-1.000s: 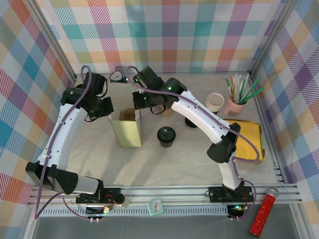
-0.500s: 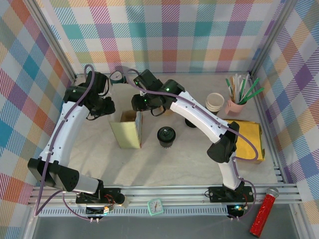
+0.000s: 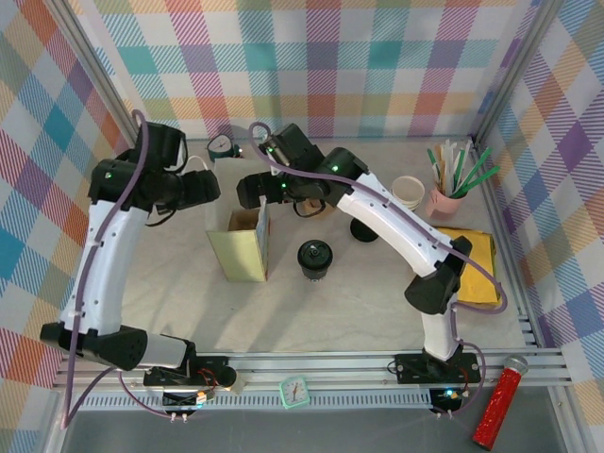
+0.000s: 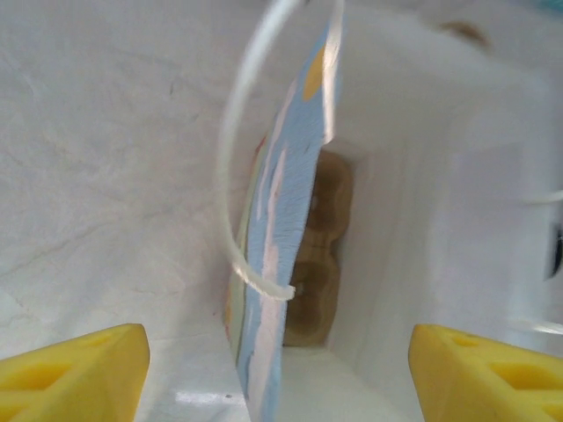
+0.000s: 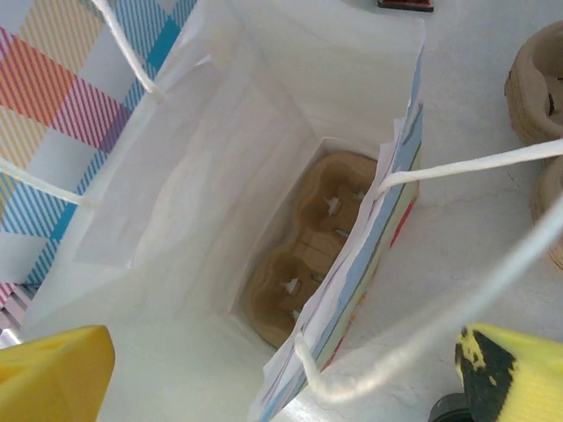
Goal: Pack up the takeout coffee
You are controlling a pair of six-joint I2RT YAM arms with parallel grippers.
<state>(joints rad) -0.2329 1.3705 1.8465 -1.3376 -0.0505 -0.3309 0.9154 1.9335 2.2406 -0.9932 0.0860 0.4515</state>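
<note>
On the bench, the paper bag stands open beneath the left jaws and right jaws, both spread wide and empty. A cardboard carrier lies inside. The takeout coffee waits outside, nearer the right jaws, not yet packed.

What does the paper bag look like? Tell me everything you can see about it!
The paper bag stands upright on the table with its mouth open. Outside it looks pale yellow-green from above, and up close one side has blue, pink and yellow stripes. Inside it is plain white. Thin white string handles loop up from the top edges. At the bottom lies a brown cardboard cup carrier with two round holes showing. No cup sits in the carrier.
</note>
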